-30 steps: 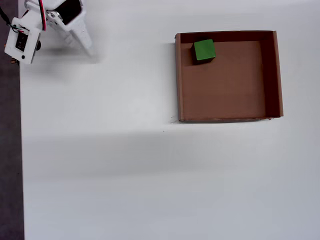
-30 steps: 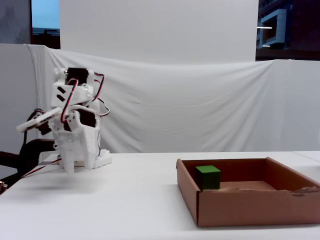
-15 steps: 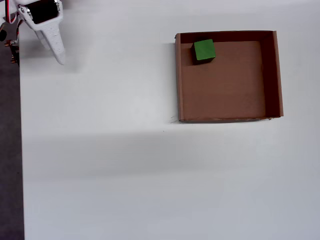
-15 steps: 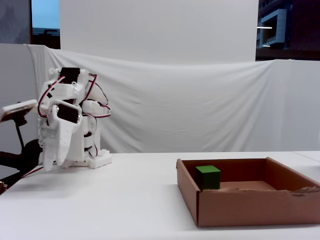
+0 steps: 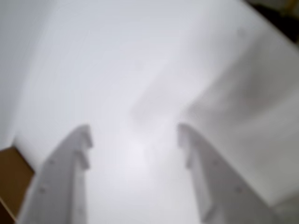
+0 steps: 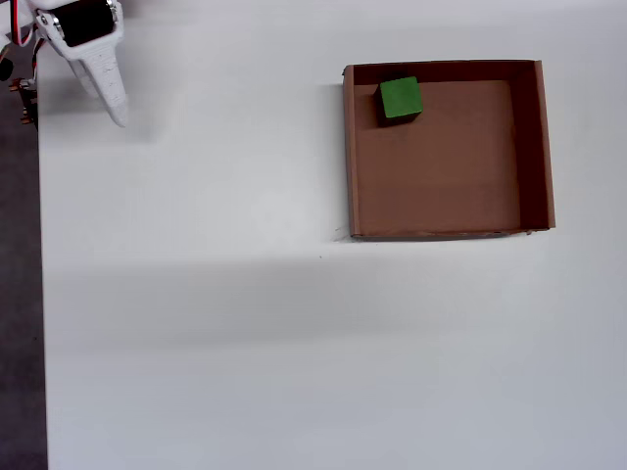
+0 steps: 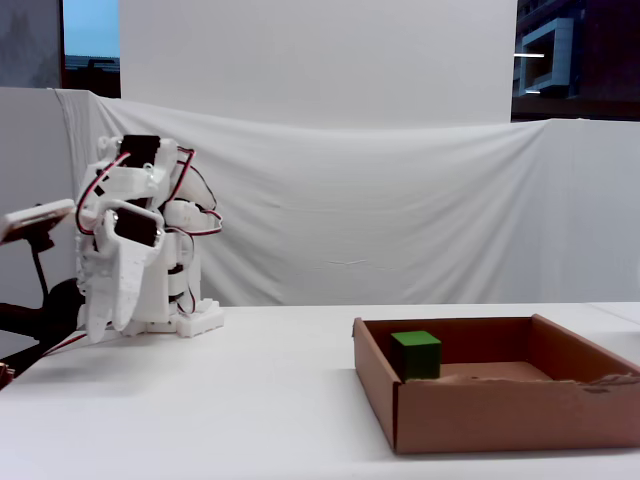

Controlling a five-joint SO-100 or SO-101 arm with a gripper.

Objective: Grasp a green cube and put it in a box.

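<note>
- The green cube (image 6: 400,99) sits on the floor of the box (image 6: 441,233), in the corner that the overhead view shows at upper left, close to two walls but seemingly not pressed against either.
- In the fixed view the cube (image 7: 416,354) stands square and upright behind the near wall of the box (image 7: 500,410), its top roughly level with the rim.
- The gripper (image 5: 133,135) is folded back at the arm's base, well apart from the box; in the overhead view only its white tip (image 6: 113,103) shows at the upper left corner.
- The wrist view, though blurred, shows its two fingers spread with bare white worktop (image 5: 140,56) between them; it has hold of nothing.
- Judged from how things lie, the cube is already where the task wants it.
- Handling, as a judgement: the cube looks small, solid and stiff, probably light, with plain matte faces that should not slip much and nothing fragile about it.
- The best hold would be across two opposite flat faces, low enough that the fingers seat squarely; the nearby walls would crowd a finger on those sides.
</note>
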